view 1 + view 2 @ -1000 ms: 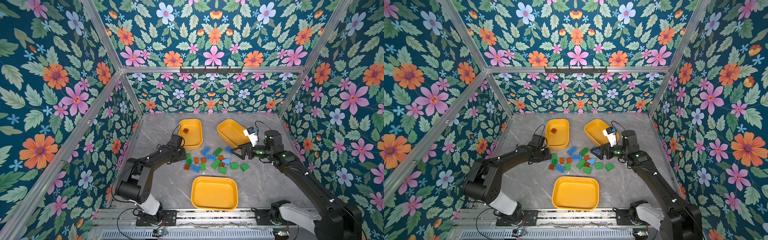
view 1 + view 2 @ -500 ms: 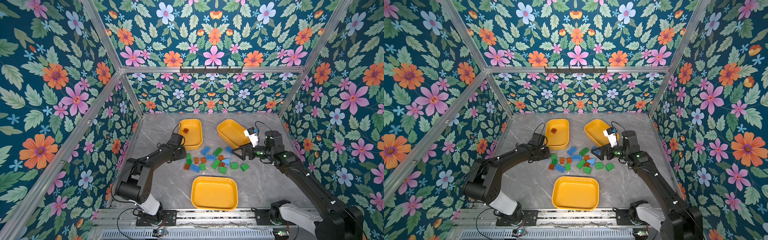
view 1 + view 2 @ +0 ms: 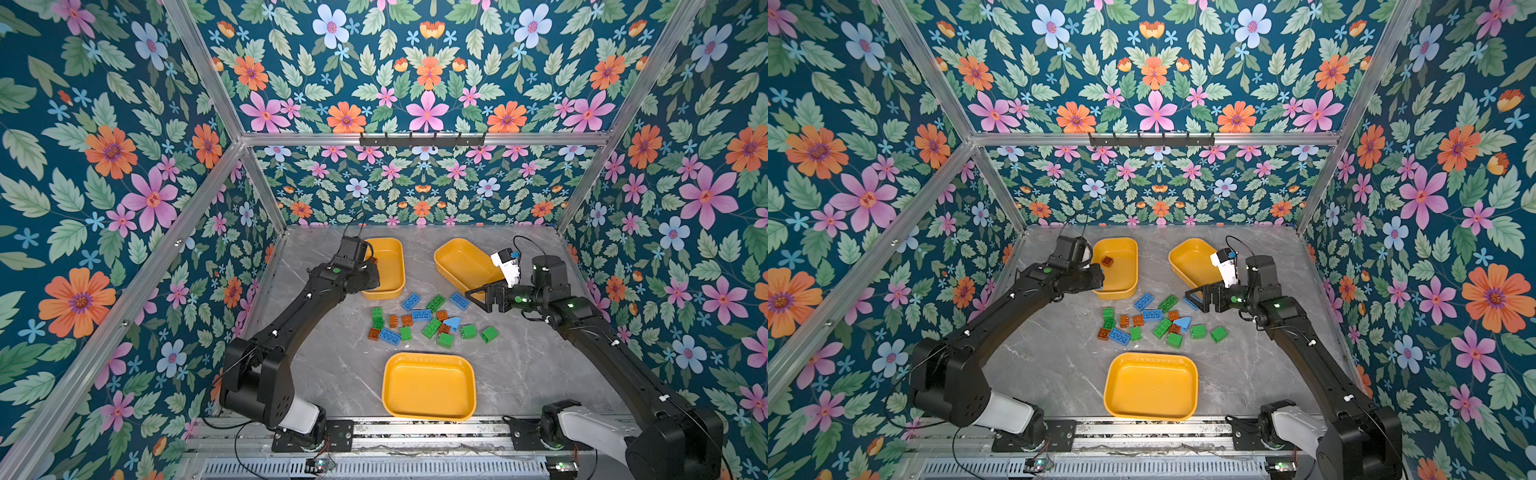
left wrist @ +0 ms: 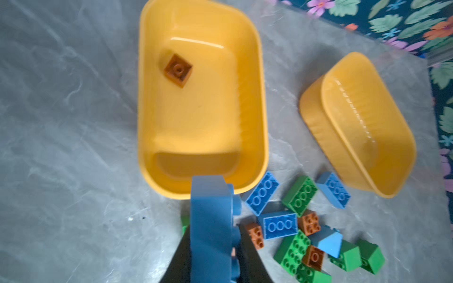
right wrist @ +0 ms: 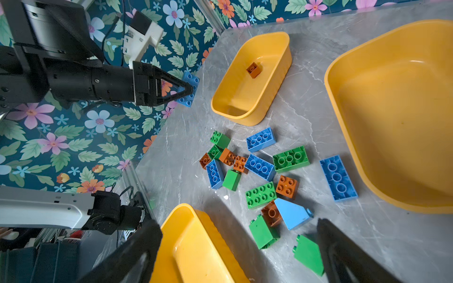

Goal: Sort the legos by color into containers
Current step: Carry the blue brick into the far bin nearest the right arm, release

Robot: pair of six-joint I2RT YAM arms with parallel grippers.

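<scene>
In both top views, eighteen loose legos (image 3: 432, 327) lie between three yellow trays (image 3: 428, 388): eight green, five blue, five brown.

Left wrist view: the left gripper (image 4: 213, 235) clenches one blue brick (image 4: 210, 208); one brown brick (image 4: 178, 69) lies in a tray.

Right wrist view: the right gripper (image 5: 236, 229) is spread wide, empty.

No writing, label, brand, number or sign can be read anywhere; the studs of the legos (image 5: 259, 166) show only plain moulded rings, any mark on them too small to tell; the containers (image 4: 140, 98) are bare yellow-orange plastic; the walls (image 3: 428, 110) carry printed flowers and leaves, no lettering.
</scene>
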